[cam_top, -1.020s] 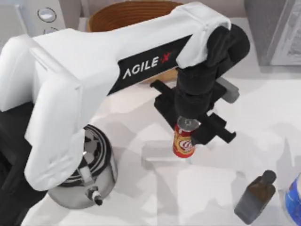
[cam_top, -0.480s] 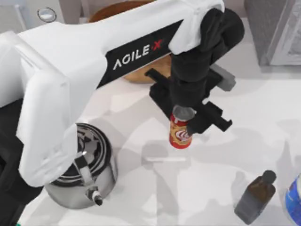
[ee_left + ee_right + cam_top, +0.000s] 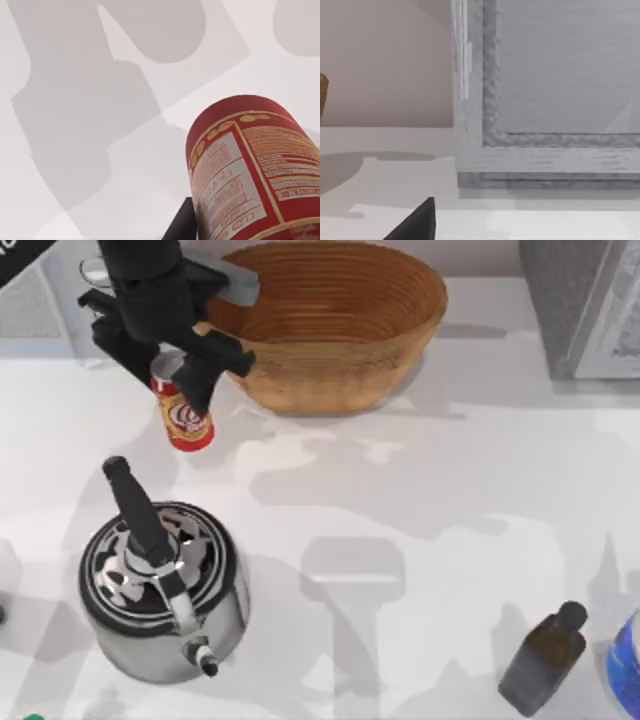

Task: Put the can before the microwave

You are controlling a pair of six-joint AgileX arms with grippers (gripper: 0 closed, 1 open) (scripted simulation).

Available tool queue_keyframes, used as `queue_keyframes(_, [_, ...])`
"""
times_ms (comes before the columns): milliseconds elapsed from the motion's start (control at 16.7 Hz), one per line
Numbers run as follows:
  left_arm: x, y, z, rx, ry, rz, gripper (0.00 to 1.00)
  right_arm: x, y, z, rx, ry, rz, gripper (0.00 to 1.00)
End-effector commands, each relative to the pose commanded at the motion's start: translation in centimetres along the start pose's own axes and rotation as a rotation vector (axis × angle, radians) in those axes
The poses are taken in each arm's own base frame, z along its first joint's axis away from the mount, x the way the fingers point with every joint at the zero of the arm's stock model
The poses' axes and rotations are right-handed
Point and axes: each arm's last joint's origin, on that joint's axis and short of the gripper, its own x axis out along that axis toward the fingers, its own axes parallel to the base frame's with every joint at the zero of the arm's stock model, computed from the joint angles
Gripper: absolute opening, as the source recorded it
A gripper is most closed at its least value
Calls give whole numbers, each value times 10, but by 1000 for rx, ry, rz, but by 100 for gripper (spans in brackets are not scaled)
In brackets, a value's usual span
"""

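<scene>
Hanging from the left arm's black two-finger gripper (image 3: 178,375), the small red soda can (image 3: 184,412) with its silver top is clamped between the fingers near its upper end, its body tilted below them, over the white table (image 3: 420,510). Just behind the gripper stands the light grey-white microwave (image 3: 45,305). Beside it sits a woven brown basket (image 3: 340,325); nearer, a steel kettle (image 3: 165,590).

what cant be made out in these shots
- Microwave, top view: cut off by the top-left edge, its front hidden behind the left gripper.
- Can: its top is covered by the gripper; in the left wrist view the table contact cannot be judged.
- Blue object, top view: cut by the right edge.
</scene>
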Motion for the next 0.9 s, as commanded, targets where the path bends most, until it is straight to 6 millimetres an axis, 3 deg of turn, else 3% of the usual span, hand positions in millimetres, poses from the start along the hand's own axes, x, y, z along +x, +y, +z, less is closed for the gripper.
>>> queue_keyframes(240, [-2, 142, -70, -264, -3, 9, 0, 0, 0, 0, 0, 0, 0, 100])
queue_keyframes(420, [8, 215, -127, -444, -1, 28, 0, 0, 0, 0, 0, 0, 0, 100])
queue_keyframes(600, [17, 251, -163, -555, -3, 48, 0, 0, 0, 0, 0, 0, 0, 100])
queue_keyframes(900, [19, 258, -170, -577, -4, 53, 0, 0, 0, 0, 0, 0, 0, 100])
